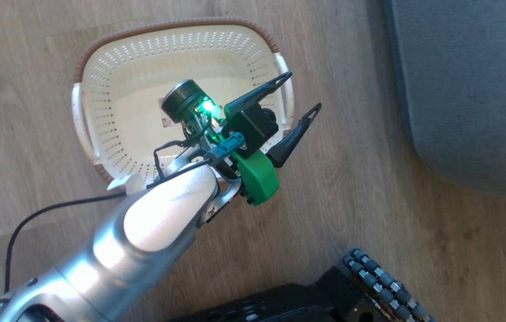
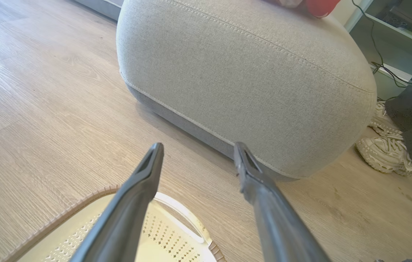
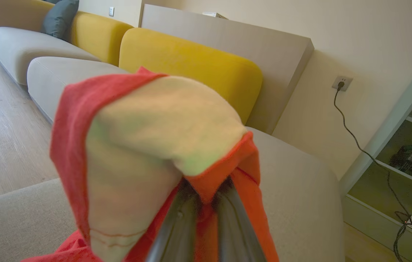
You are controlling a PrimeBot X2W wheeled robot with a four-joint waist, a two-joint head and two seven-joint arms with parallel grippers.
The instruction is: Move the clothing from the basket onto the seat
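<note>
The basket (image 1: 100, 89) stands on the wooden floor (image 1: 369, 201), its perforated bottom bare (a sticker (image 1: 165, 120) peeks out beside the wrist). Over its rim nearest the seat (image 1: 467, 89) hangs the left gripper (image 1: 304, 91), fingers spread wide. The right gripper (image 3: 206, 222) is clamped on red-and-white clothing (image 3: 147, 145) above the seat.

The left arm (image 1: 159, 214) reached forward, its silver forearm angled toward the robot's right. The left gripper (image 1: 302, 91) held its two dark fingers spread wide. The right gripper (image 3: 206, 193) was clamped tight on clothing (image 3: 155, 123).
</note>
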